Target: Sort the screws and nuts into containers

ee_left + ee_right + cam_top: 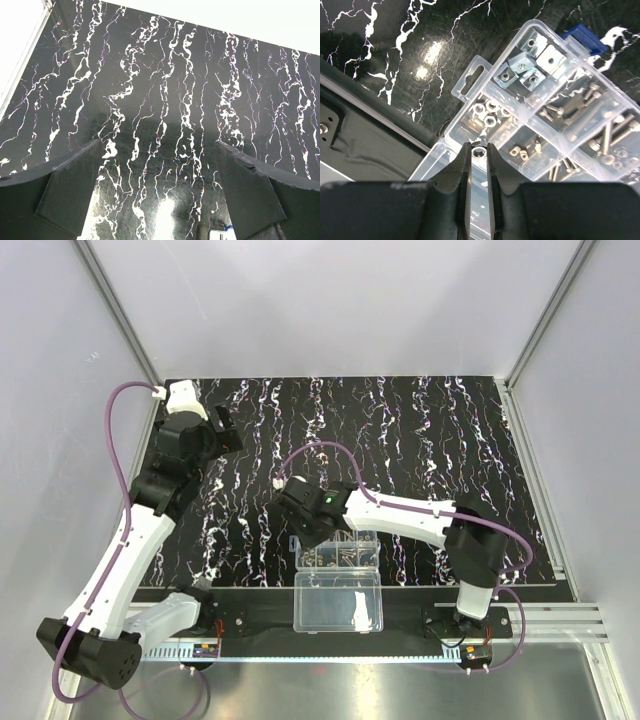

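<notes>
My right gripper [479, 150] is shut on a silvery nut [479, 150], held at its fingertips just above the near-left edge of the clear organizer box [470, 81]. Right below lies a compartment with other nuts [486, 111]. Further compartments hold square nuts [526, 67] and screws [600, 135]. In the top view the right gripper [312, 530] hovers over the left end of the box [338, 553]. My left gripper [159, 192] is open and empty over bare mat, at the far left in the top view [222, 430].
The undivided clear lid half [338, 602] lies open toward the near edge of the black marbled mat [420, 430]. A small blue piece [585, 39] sits at the box's far side. White walls enclose the workspace.
</notes>
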You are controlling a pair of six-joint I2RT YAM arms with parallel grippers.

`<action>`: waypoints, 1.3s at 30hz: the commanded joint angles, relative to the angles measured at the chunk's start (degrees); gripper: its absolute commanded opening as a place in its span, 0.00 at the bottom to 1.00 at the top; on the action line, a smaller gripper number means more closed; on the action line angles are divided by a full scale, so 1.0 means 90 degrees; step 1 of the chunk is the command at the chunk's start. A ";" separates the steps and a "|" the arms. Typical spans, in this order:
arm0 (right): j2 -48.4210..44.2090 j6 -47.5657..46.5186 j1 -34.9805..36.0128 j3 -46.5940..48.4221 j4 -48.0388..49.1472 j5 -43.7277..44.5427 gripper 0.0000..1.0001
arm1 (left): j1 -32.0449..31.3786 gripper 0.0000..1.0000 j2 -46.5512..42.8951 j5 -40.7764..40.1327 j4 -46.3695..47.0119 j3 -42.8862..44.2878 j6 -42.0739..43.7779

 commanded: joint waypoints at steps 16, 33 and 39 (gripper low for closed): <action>0.0121 0.0153 0.0041 0.0056 0.0287 0.0076 0.32 | 0.0000 0.99 -0.0082 -0.0087 0.0180 0.0176 -0.0032; -0.2182 -0.0188 -0.2427 -0.0128 0.1085 0.1217 1.00 | 0.0000 0.99 -0.0218 0.0128 0.0239 0.0176 -0.0022; -0.3754 -0.1379 -0.3101 -0.0937 0.2658 0.3112 1.00 | 0.0000 0.99 -0.0316 0.0167 0.0365 0.0186 0.0036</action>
